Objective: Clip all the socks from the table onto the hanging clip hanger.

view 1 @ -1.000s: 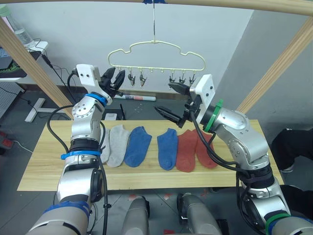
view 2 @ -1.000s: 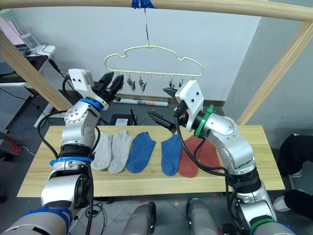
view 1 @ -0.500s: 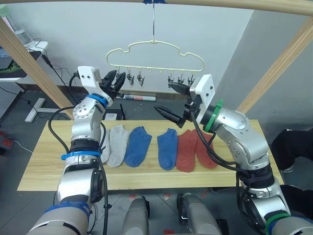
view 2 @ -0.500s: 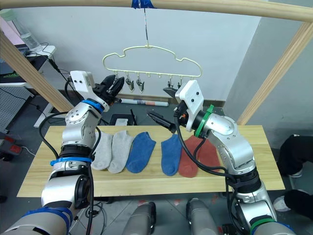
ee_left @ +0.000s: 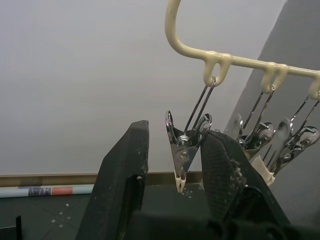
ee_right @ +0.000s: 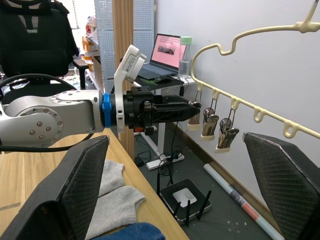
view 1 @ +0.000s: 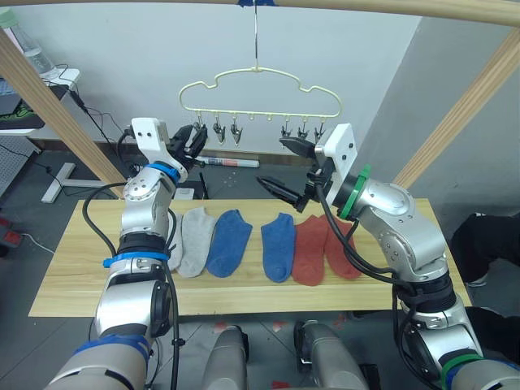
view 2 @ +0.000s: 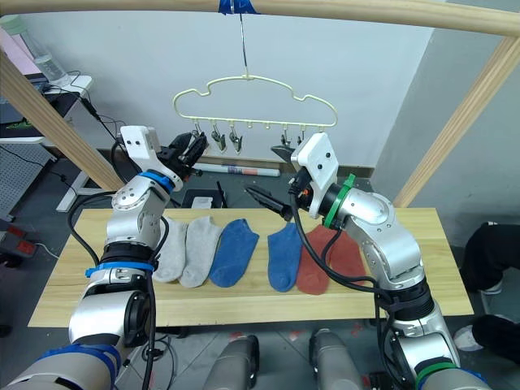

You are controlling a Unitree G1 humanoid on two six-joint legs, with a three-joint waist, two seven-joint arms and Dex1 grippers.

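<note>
**Mia:** While the six socks [view 1: 262, 244] lie flat in a row on the tabletop [view 1: 73, 268], what is the left gripper [ee_left: 175, 165] doing up there?

**Ben:** It is up at the clip hanger [view 1: 258, 91], which hangs from the wooden pole [view 1: 366, 6] at the far side. Its jaws are apart, and the leftmost silver clip [ee_left: 184, 150] sits right between them. One finger touches the clip, or nearly does. I think it wants to pinch the clip open.

**Mia:** How can it do that well?

**Ben:** It should squeeze the top ends of the clip, not the pointy mouth. It should go slow, because the hanger swings on its hook.

**Mia:** And the right gripper [view 1: 284, 166]?

**Ben:** Its jaws are wide apart and hold nothing. It waits in the air above the blue sock [view 1: 278, 245] and the red socks [view 1: 323, 248]. It needs to pick up a sock and bring it to the open clip.

**Mia:** What is around?

**Ben:** The grey socks [view 1: 188, 240] are on the left, just under the left arm. More clips [view 1: 302, 132] hang in a row, close together, so the jaws might bump the next one. Slanted wooden posts [view 1: 49, 106] stand at both sides. Cables [view 1: 89, 122] lie on the floor far behind.
</note>
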